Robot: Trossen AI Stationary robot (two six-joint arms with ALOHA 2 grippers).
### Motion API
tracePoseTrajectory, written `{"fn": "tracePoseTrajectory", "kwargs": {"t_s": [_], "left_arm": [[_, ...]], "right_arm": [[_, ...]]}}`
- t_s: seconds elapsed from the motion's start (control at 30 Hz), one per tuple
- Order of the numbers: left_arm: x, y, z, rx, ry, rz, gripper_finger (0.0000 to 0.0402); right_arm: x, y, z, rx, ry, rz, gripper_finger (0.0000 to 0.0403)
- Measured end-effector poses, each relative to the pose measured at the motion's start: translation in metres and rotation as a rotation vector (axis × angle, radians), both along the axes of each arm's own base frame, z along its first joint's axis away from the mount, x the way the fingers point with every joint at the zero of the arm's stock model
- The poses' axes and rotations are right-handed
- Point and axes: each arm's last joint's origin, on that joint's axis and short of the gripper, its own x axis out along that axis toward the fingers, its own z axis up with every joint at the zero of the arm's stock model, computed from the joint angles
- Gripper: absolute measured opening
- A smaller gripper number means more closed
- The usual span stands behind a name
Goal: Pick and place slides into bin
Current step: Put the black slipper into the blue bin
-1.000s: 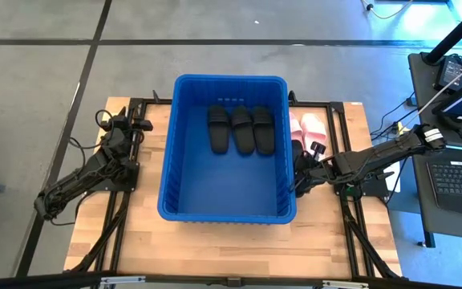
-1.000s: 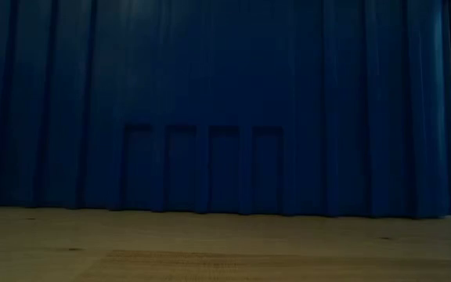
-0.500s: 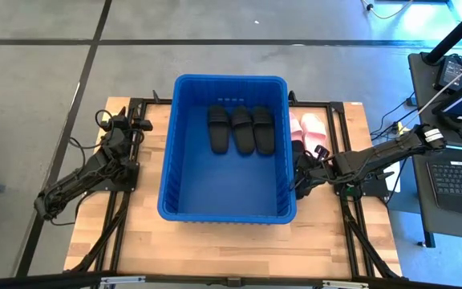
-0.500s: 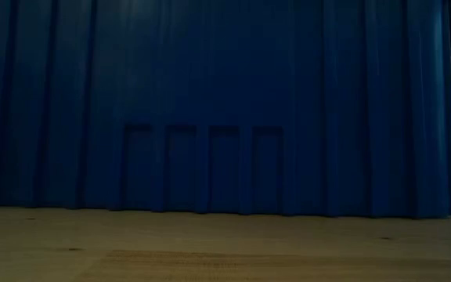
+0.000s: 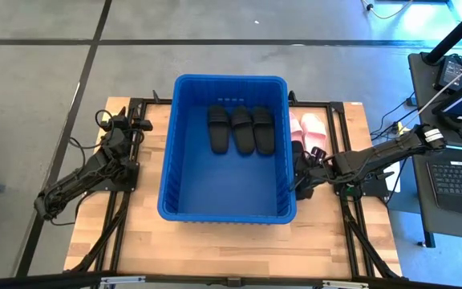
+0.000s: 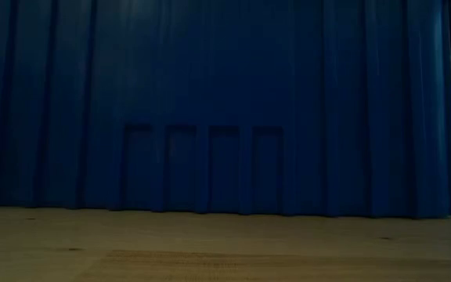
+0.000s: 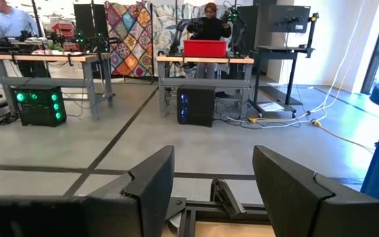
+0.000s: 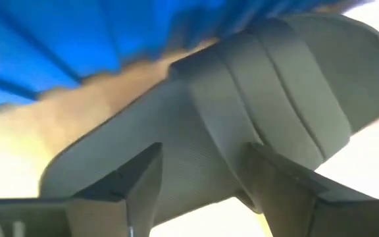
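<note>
From above: bin (image 5: 228, 84) mid-table, three black slides (image 5: 241, 128) inside at its far end; two pink slides (image 5: 309, 129) outside its right wall; right gripper (image 5: 301, 178) low beside them over a fourth black slide (image 5: 300, 152); left gripper (image 5: 123, 124) parked left. Low view: only the bin's ribbed wall (image 6: 210, 102). Left wrist: fingers (image 7: 151, 178) spread, empty. Right wrist: fingers (image 8: 133, 176) parted astride the slide (image 8: 242, 118), not yet clamped. Best closed across the sole near the strap, then lifted clear of the rim.
</note>
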Motion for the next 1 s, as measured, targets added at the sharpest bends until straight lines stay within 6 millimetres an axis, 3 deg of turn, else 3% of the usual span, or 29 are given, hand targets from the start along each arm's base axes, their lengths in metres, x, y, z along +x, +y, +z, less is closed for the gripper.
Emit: {"fn": "tracePoseTrajectory", "kwargs": {"t_s": [0.1, 0.3, 0.43, 0.6, 0.73, 1.0], "left_arm": [[0.0, 0.0, 0.0, 0.0, -0.002, 0.0, 0.0202], [0.0, 0.0, 0.0, 0.0, 0.002, 0.001, 0.0202], [0.0, 0.0, 0.0, -0.001, 0.002, 0.002, 0.0202], [0.0, 0.0, 0.0, -0.001, 0.002, 0.002, 0.0202], [0.0, 0.0, 0.0, -0.001, 0.002, 0.002, 0.0202], [0.0, 0.0, 0.0, -0.001, 0.003, 0.01, 0.0202]], "right_arm": [[0.004, 0.003, 0.001, 0.059, -0.041, 0.012, 0.0231], [0.012, 0.004, 0.003, 0.149, -0.162, -0.135, 0.0229], [0.007, 0.006, 0.002, 0.068, -0.091, -0.005, 0.0228], [-0.003, 0.011, 0.001, -0.113, -0.045, 0.025, 0.0228], [-0.01, 0.015, -0.002, -0.157, 0.003, 0.005, 0.0228], [-0.001, 0.025, 0.014, -0.273, -0.001, 0.003, 0.0228]]}}
